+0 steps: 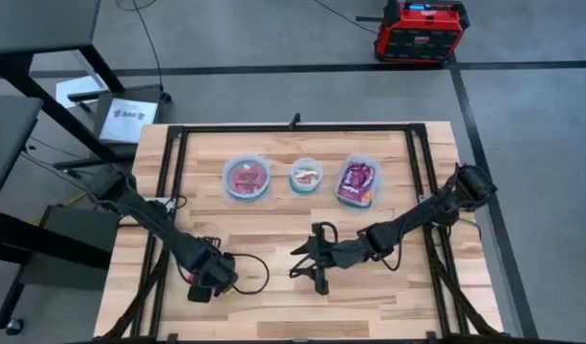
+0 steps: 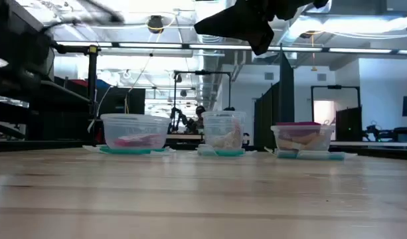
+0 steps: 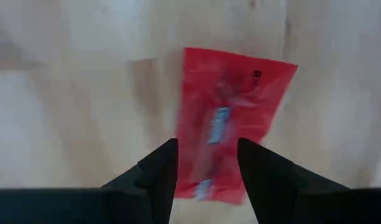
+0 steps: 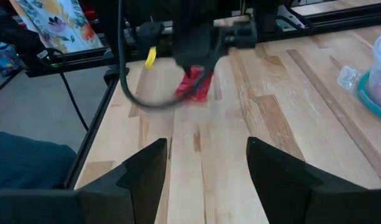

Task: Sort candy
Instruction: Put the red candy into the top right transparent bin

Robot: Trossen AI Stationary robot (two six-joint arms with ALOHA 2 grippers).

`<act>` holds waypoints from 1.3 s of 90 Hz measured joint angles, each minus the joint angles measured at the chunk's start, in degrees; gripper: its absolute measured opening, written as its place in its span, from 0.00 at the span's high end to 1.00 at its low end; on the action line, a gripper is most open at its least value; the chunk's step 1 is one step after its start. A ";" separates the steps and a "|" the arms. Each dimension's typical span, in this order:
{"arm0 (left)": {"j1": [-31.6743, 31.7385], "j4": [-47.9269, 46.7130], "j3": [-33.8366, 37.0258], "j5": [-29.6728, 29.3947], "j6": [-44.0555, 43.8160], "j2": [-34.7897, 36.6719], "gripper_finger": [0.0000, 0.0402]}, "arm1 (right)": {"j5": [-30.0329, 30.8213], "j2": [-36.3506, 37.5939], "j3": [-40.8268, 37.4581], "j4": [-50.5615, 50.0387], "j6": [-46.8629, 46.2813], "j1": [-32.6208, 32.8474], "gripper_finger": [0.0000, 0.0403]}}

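Sorting appears nearly complete. 3 clear blue-rimmed containers stand in a row across the far half of the table [image 1: 273, 315]: a round container [image 1: 246, 178] at 11 o'clock of table centre holding red packets, a smaller round container [image 1: 306, 176] at 12 o'clock holding pale sticks, and a rectangular container [image 1: 358, 181] at 1 o'clock holding purple and red packets. In the high view no loose candy is visible on the open boards.

1 piece remains outside the containers: a flat red candy packet [image 3: 230, 118], located at the left gripper [image 3: 206, 165] near the table's 8 o'clock area. In the left wrist view the packet runs between the 2 fingers, which stand close on either side of its lower end. This reads as open fingers above the packet, not yet a pinch. The right wrist view shows the same red packet lying under that gripper, on the wood.

The right gripper [image 1: 314, 260] hovers near 6 o'clock of table centre with fingers spread wide and nothing between them.

Judged remaining work: grip this packet, carry it to the red container at 11 o'clock and release it.
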State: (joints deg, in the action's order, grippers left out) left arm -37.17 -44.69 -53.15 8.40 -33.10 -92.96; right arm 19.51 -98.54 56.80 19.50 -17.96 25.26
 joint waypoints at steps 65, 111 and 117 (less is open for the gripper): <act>4.06 -9.48 -6.87 -6.55 5.05 -5.23 0.98 | 0.13 -0.02 0.02 -2.26 -0.04 -0.29 0.49; 41.91 -8.63 -12.48 -23.54 29.98 18.04 1.00 | 0.13 -0.07 0.04 -4.51 -0.17 -0.37 0.49; 47.23 -5.86 -12.48 -20.54 33.19 17.58 1.00 | 0.13 -0.07 0.04 -4.63 -0.16 -0.37 0.49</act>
State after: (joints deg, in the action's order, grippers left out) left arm 10.06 -50.55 -65.63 -12.14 0.09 -75.38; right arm 19.64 -98.61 56.84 14.87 -18.11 24.88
